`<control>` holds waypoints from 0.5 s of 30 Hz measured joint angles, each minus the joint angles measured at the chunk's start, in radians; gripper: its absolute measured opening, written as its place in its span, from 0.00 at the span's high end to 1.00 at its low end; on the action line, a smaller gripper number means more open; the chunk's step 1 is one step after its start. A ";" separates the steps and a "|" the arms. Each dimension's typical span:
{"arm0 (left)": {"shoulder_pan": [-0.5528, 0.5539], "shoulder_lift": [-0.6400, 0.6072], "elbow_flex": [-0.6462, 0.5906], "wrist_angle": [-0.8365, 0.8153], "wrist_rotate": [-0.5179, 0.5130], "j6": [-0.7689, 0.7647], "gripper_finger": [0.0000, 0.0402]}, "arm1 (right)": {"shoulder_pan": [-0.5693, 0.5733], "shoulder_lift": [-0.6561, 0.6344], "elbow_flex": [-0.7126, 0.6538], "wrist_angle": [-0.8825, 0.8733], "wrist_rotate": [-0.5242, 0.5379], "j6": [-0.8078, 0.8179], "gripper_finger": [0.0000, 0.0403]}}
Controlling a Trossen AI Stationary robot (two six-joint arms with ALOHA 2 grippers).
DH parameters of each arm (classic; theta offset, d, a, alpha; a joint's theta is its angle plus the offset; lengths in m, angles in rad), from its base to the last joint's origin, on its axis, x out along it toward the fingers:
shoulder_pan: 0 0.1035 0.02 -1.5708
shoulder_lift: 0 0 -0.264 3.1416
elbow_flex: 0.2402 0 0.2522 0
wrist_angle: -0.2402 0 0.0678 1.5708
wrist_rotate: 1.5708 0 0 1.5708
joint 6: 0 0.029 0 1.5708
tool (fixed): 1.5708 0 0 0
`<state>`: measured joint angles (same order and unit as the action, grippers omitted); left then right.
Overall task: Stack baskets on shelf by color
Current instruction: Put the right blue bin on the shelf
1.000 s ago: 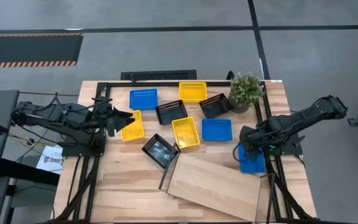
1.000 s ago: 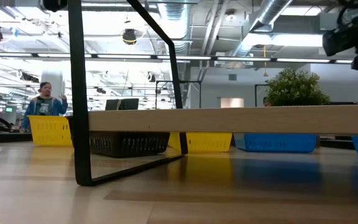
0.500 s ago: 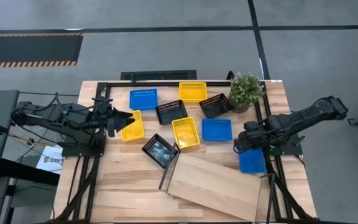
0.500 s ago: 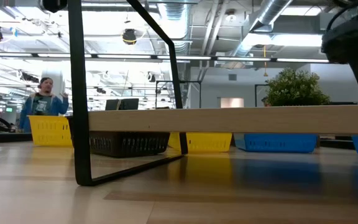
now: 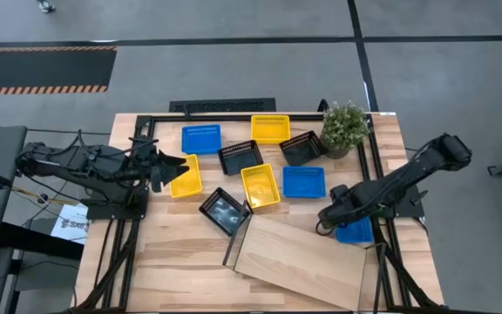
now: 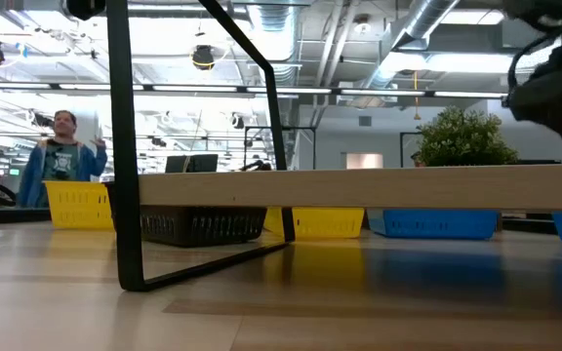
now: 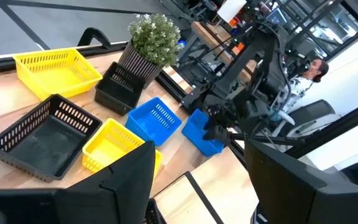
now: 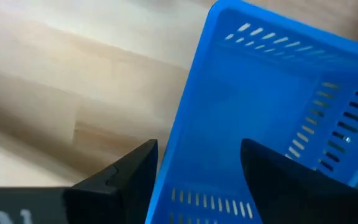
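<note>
grey floor surrounds my wooden bench (image 5: 181,253), which fills the middle of the high view. the shelf (image 5: 299,259) lies tilted at about 6 o'clock on it, its black end frame toward the middle. baskets are scattered above it, none on the shelf: a blue one (image 5: 201,138) at 11 o'clock, a yellow one (image 5: 269,128) at 12, two black ones (image 5: 240,157) (image 5: 302,147) just below those, a yellow one (image 5: 261,186) and a blue one (image 5: 304,182) near the centre, another yellow (image 5: 186,176) toward 9, a black one (image 5: 225,210) just beside the shelf's frame.

my right end effector (image 5: 331,214) hangs at about 4 o'clock, just beside the last blue basket (image 5: 354,229). from its wrist i see its fingers (image 8: 123,174) spread apart with that basket's wall (image 8: 272,124) between them, nothing gripped.

my left end effector (image 5: 166,168) waits at 9 o'clock at the yellow basket's edge, fingers apart and empty. a potted plant (image 5: 345,127) stands at 1 o'clock. across the room, low view, a person (image 6: 59,161) stands.
</note>
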<state>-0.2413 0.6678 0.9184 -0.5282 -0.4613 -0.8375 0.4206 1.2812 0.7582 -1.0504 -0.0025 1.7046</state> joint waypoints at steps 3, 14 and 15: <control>0.000 0.000 0.000 0.001 -0.017 0.003 0.41 | -0.004 0.043 0.000 0.016 0.000 0.000 0.37; 0.000 0.000 0.000 -0.004 -0.022 -0.021 0.41 | -0.004 0.082 0.001 0.115 -0.001 0.004 0.66; 0.000 0.000 0.000 -0.005 -0.022 -0.021 0.41 | -0.004 0.081 0.001 0.118 0.000 0.010 0.70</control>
<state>-0.2416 0.6677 0.9184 -0.5327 -0.4831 -0.8585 0.4164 1.3625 0.7589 -0.9326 -0.0029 1.7145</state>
